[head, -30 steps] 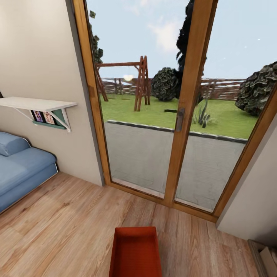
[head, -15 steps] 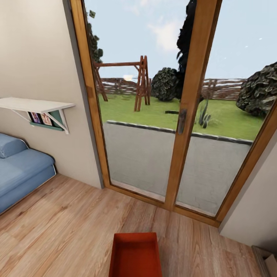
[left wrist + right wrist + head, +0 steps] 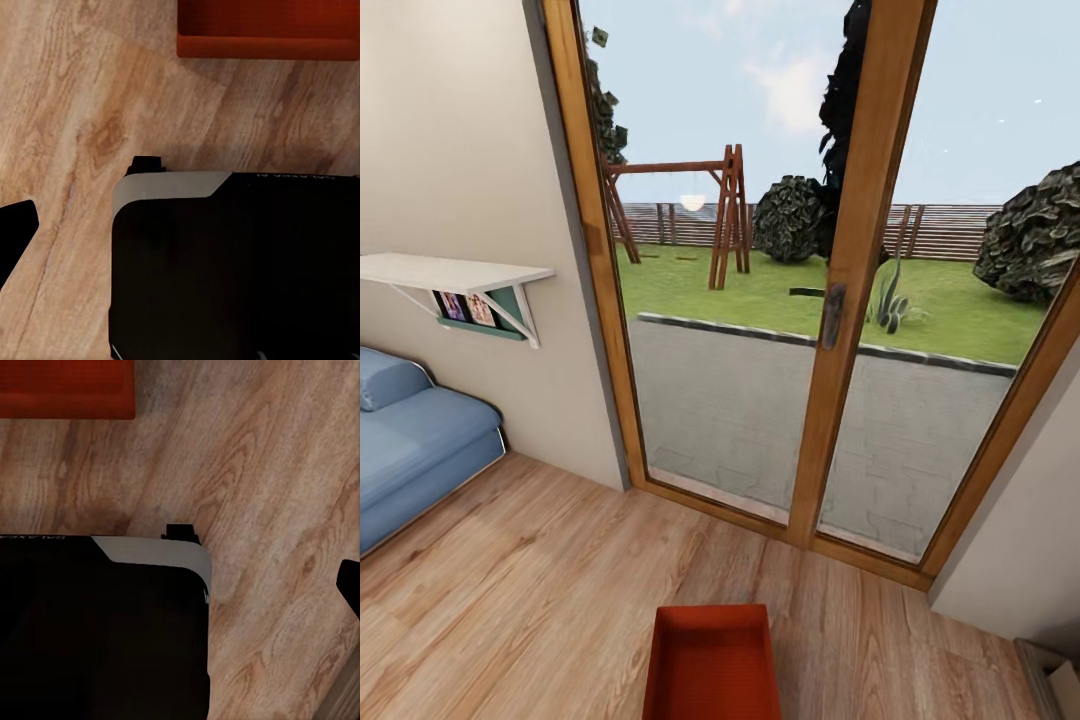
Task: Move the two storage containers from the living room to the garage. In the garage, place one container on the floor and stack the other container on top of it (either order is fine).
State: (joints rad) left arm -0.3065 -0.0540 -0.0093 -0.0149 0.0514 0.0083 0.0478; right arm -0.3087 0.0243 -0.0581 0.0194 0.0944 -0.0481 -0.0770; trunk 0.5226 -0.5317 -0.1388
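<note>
The bin [image 3: 712, 665] lies on the wood floor [image 3: 530, 590], centred just ahead, long axis pointing away; whether each tool is open, I cannot tell.

Matt orange-red plastic storage container [image 3: 711, 660], grained light wood plank floor [image 3: 540, 570], glass doors [image 3: 800, 300] wood-framed, sofa [image 3: 415, 440] possibly cloth

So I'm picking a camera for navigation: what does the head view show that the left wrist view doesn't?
Head view: the blue sofa, white wall shelf, and wood-framed glass doors onto the garden. Left wrist view: the robot's black base from above. Both share the orange-red storage container and the wood plank floor.
</note>
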